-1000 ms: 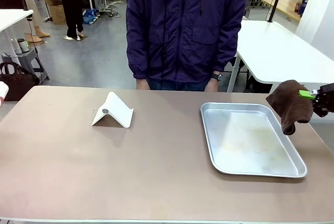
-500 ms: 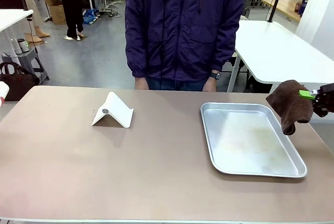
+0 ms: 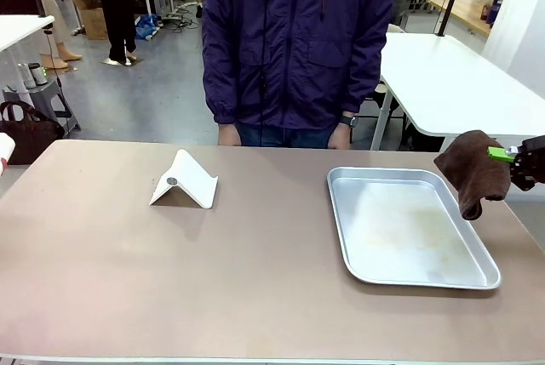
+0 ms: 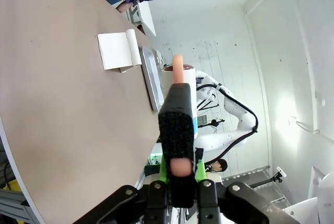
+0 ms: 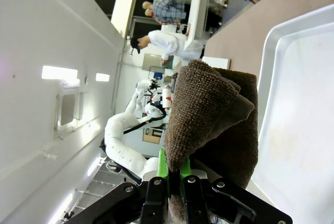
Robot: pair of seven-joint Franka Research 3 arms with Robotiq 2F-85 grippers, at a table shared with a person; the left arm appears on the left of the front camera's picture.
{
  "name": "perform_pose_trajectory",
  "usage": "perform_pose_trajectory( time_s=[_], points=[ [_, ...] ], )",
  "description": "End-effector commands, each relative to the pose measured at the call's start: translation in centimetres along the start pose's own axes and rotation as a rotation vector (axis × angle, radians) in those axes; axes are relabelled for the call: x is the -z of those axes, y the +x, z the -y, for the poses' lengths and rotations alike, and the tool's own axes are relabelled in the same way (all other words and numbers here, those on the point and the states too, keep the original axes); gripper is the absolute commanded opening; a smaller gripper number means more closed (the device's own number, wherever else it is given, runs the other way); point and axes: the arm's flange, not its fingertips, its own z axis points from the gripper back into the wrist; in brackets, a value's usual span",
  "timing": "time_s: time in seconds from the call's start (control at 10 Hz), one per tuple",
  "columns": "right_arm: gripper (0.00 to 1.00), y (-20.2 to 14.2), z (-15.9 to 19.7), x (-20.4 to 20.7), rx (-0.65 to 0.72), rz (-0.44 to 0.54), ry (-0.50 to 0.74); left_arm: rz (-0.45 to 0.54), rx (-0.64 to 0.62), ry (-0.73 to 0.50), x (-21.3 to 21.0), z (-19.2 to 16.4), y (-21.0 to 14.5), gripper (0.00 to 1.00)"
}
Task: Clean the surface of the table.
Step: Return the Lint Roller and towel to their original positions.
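The table (image 3: 170, 280) spans the whole front view, its brown top mostly bare. On its right half lies a metal tray (image 3: 342, 229); left of centre stands a small white folded stand (image 3: 184, 181). A person (image 3: 294, 42) waits at the far edge. The right gripper (image 3: 511, 155) hangs above the table's right edge, beside the tray, clamped tight on a brown cloth (image 3: 467, 169) that droops free of the surface. The left gripper (image 4: 177, 169) is shut on a pink-and-white lint roller, well above the table. Wiping seems not yet begun; next, the cloth likely has to come down flat onto bare tabletop, clear of the tray.
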Motion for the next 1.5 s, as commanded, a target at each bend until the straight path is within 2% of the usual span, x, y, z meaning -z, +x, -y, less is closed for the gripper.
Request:
perform_pose_trajectory(
  time_s=[0.0,0.2,0.3,0.4,0.6,0.8,0.9,1.0,1.2,1.4],
  points=[
    [0.09,0.0,0.0,0.0,0.0,0.0,0.0,0.0,0.0,0.0,0.0,0.0,0.0,0.2],
    [0.09,0.7,-2.9,2.8,-0.067,0.005,-0.06,-0.114,0.053,0.012,2.3,2.5,1.2,0.2],
    [0.09,1.7,-4.4,4.6,-0.121,0.0,-0.134,-0.176,0.076,0.036,4.3,4.2,1.7,0.2],
    [0.09,2.7,-5.7,6.8,-0.171,-0.057,-0.156,-0.208,0.08,0.066,5.8,5.6,2.4,0.2],
    [0.09,4.2,-7.7,12.3,-0.226,-0.168,-0.192,-0.248,0.054,0.13,9.7,8.1,3.4,0.2],
    [0.09,4.5,-9.7,18.0,-0.279,-0.168,-0.186,-0.323,0.049,0.199,15.0,11.7,4.2,0.2],
    [0.09,4.2,-10.4,21.8,-0.315,-0.157,-0.163,-0.393,0.061,0.224,17.6,13.3,4.4,0.2],
    [0.09,3.7,-10.5,24.9,-0.324,-0.127,-0.143,-0.394,0.079,0.263,21.0,14.9,4.8,0.2],
    [0.09,2.6,-10.1,29.8,-0.315,-0.1,-0.148,-0.432,0.071,0.314,25.1,15.9,5.1,0.2],
    [0.09,1.7,-8.8,33.1,-0.304,-0.118,-0.2,-0.343,0.046,0.309,29.2,16.5,5.1,0.2]
  ],
)
